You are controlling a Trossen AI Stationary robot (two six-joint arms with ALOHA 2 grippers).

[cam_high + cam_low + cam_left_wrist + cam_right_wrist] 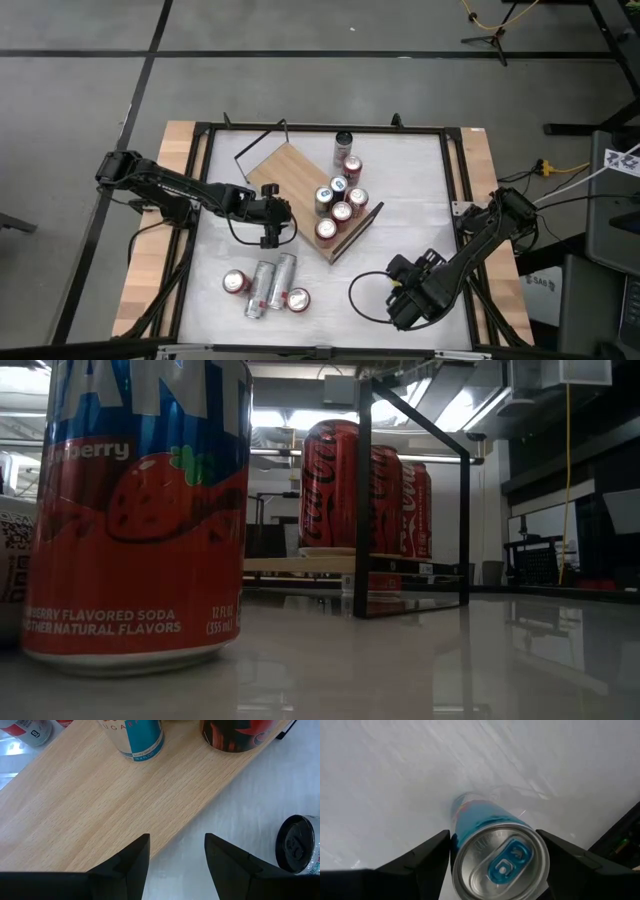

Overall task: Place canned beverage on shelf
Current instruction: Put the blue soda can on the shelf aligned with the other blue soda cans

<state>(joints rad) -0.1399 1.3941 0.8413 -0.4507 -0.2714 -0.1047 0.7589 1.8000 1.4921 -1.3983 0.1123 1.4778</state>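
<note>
- Fingers of the right gripper (495,865) stand spread, one on each side of an upright blue can (497,855); whether the pads press its wall cannot be told. This can stands on the white tabletop (400,230) near its front right corner, well apart from the shelf.
- Fingers of the left gripper (175,865) are apart and empty, hovering over the shelf's front edge towards its bare end.
- Shelf (285,170): light wooden board lying slantwise near the tabletop's rear edge, with a black wire rail (258,143) at its bare end. Five cans (338,200) stand clustered at its other end; two more cans stand on the tabletop by the rear edge.
- Spare stock: four cans (265,285) near the tabletop's front edge, at least two lying down.
- Step in hand, as judged: taking hold of the blue can. Next move calls for closing squarely on its wall, lifting it upright, carrying it to the shelf's bare part and clearing the standing cans.
- Writing, low view: nearest can (135,510) shows a strawberry picture, "berry", "FLAVORED SODA", "NATURAL FLAVORS", "12 FL OZ (355 mL)"; large letters above are cut off.
- Red cans on the shelf (345,485) carry Coca-Cola script.
</note>
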